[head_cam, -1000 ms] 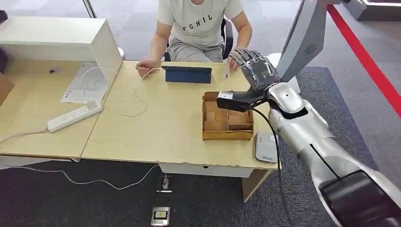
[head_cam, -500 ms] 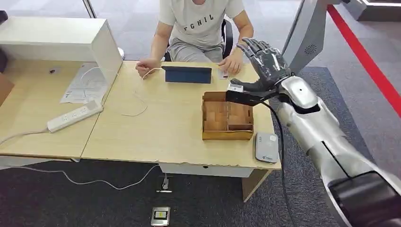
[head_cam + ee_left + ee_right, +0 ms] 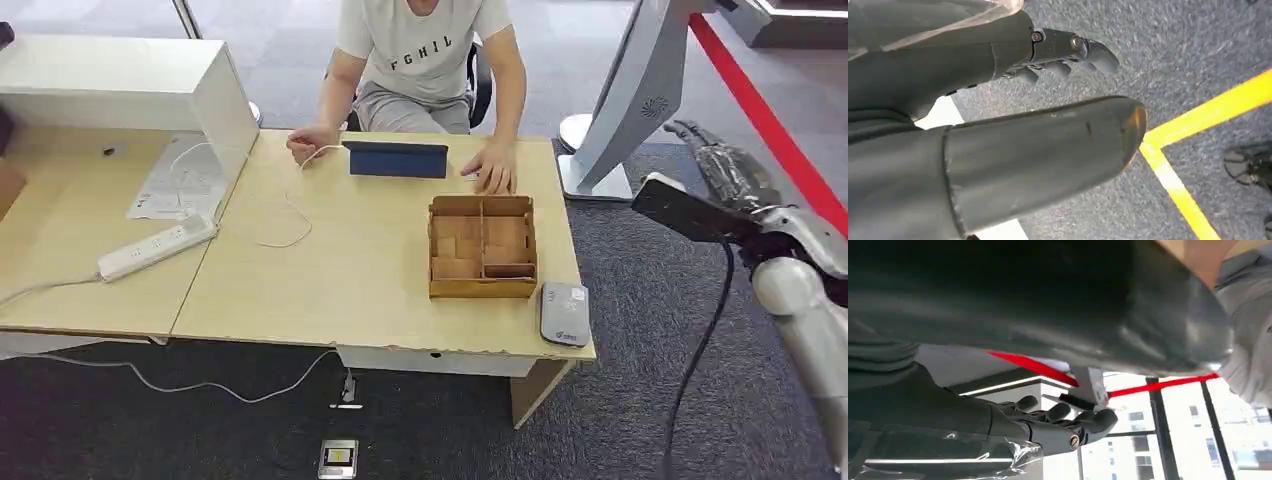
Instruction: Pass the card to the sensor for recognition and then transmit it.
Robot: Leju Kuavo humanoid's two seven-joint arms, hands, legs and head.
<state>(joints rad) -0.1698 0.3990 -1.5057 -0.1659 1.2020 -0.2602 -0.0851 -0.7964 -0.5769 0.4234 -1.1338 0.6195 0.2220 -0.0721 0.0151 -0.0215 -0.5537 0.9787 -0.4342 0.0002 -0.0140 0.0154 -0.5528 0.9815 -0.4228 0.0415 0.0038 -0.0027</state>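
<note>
Card: it cannot be made out; a person's hand (image 3: pixel 494 178) lies flat on the pale wooden table (image 3: pixel 340 270) at 12 o'clock from the open, light-brown wooden box with compartments (image 3: pixel 482 247), and may cover it. The box is split by thin wooden walls into several cells; some hold flat brown pieces, too small to identify. At 4 o'clock from the box, just beside its corner near the table edge, lies the flat grey rounded sensor pad (image 3: pixel 564 313), with a small mark too tiny to read. At 11 o'clock from the box a dark blue folded tablet case (image 3: pixel 397 158) stands. The seated person's white T-shirt (image 3: pixel 425 45) reads "FGHIL". At 9 o'clock, well apart, lie a white power strip (image 3: pixel 156 246) and a printed paper sheet (image 3: pixel 178 178), text unreadable. The robot's right hand (image 3: pixel 728 168) hangs off the table at 2 o'clock from the box, fingers loosely spread, grasping nothing. The left hand (image 3: pixel 1068 52) hangs over grey carpet, fingers slack, holding nothing.
</note>
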